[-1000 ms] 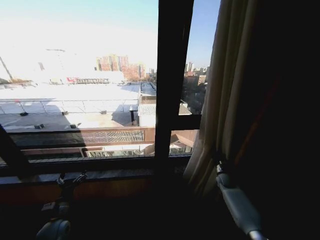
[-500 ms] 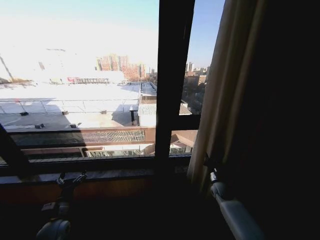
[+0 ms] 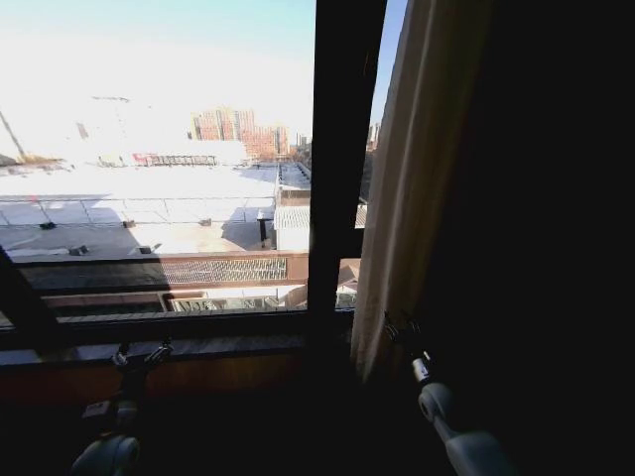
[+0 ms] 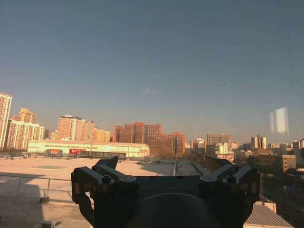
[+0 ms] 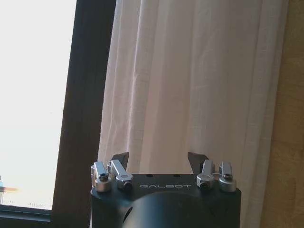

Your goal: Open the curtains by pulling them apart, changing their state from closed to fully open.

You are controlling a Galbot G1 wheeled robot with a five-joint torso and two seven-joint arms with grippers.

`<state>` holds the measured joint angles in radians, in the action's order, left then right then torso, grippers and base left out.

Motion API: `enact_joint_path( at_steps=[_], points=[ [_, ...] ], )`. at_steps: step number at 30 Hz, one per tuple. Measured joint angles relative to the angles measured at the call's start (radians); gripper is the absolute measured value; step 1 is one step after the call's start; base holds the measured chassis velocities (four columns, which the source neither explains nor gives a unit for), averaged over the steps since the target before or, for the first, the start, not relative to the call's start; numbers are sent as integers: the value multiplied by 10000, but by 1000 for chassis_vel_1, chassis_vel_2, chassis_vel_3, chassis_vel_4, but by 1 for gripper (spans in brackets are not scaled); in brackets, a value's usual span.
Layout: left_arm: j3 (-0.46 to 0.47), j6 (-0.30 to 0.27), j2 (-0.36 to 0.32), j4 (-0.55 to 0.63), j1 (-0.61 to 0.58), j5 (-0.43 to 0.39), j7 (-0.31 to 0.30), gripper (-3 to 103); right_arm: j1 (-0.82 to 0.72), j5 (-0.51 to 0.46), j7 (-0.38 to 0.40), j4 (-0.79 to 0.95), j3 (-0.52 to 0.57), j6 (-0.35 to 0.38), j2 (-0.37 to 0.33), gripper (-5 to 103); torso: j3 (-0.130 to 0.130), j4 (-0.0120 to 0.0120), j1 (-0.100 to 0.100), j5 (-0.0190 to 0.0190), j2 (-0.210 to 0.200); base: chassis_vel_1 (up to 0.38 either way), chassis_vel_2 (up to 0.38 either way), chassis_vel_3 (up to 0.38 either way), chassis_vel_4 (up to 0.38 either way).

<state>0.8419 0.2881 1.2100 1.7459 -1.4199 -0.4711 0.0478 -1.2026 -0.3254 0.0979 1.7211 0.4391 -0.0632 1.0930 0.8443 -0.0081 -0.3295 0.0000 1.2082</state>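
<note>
A cream pleated panel of the curtains hangs at the right of the window, its inner edge just past the dark vertical frame bar. My right gripper is at the panel's lower edge. In the right wrist view this right gripper is open, with the curtain fabric just beyond its fingertips and nothing between them. My left gripper rests low by the window sill, and in its wrist view the left gripper is open, facing the glass and the city outside.
The window sill runs across below the glass. A slanted dark bar crosses the lower left. The area right of the curtain is dark. A tan wall strip lies beside the fabric.
My right gripper has moved left. The curtain's inner edge has swung left with it and now covers more of the narrow right pane. The left arm has stayed still.
</note>
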Motion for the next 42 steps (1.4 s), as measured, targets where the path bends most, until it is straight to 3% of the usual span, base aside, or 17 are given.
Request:
enact_joint_path(
  at_steps=[9,30,42],
  points=[
    [0,0,0,0,0,1,0,100,-58,92,-128,58,49,-287,98,100,0,1,-1,1,-1,0,0,0,0],
    [-1,0,0,0,0,0,0,100,-12,108,-128,7,50,-303,109,100,2,1,-3,1,-1,10,2,-12,-3],
    [0,0,0,0,0,0,0,100,-5,108,-128,-3,48,-311,110,100,1,0,-2,-2,1,205,121,-218,-142]
  ],
)
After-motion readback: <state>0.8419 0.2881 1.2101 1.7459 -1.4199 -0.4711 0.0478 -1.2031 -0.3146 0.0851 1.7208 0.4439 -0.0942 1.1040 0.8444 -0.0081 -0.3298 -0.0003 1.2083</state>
